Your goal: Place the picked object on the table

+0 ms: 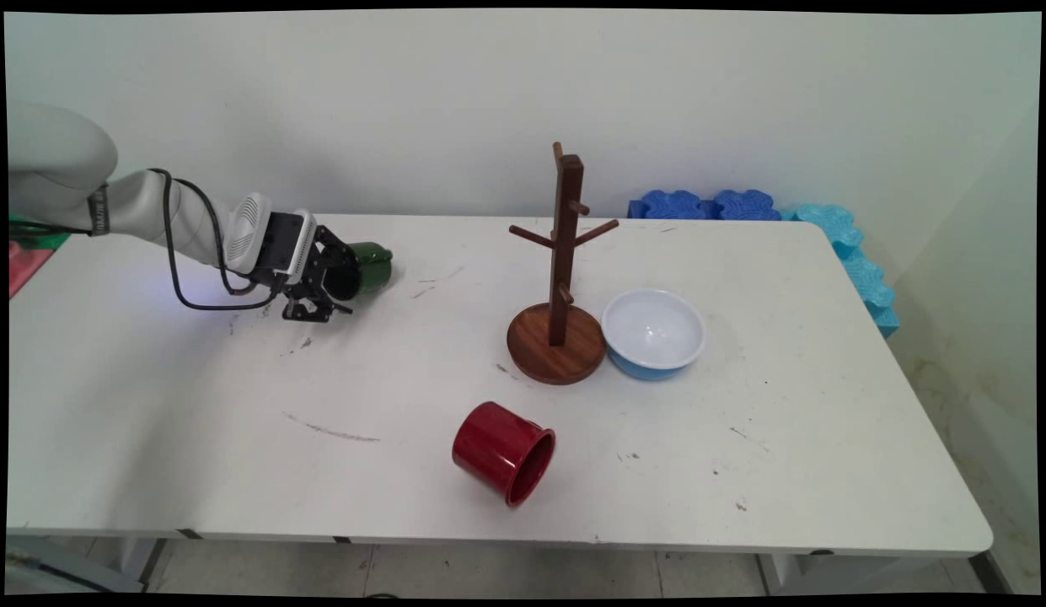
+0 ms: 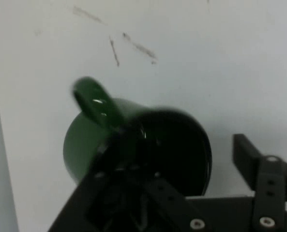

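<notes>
One red cup nearest the front edge of the white table, tipped on its side, open mouth turned toward the front and right; well apart from everything else. Farther back, right of centre: wooden mug rack, upright on a round base, pegs bare; just beside that base, on its right, a blue bowl with a white inside, right way up (rim looks to be touching the base, hard to be sure).

Farther still, at the left: black gripper, reaching in low and steeply downward over the tabletop, fingers spread apart, nothing clamped between them. Directly ahead of it, a dark green mug, lying on its side, mouth facing the gripper. Seen from the hand camera: handle uppermost, dark inside of the mug filling the middle, one finger standing clear to the right of the rim; the other lost against the dark mouth, so cannot tell whether inside or merely in front.

Farthest back, against the wall: dark blue foam blocks behind the table's far right corner; lighter blue ones running down its right side.
</notes>
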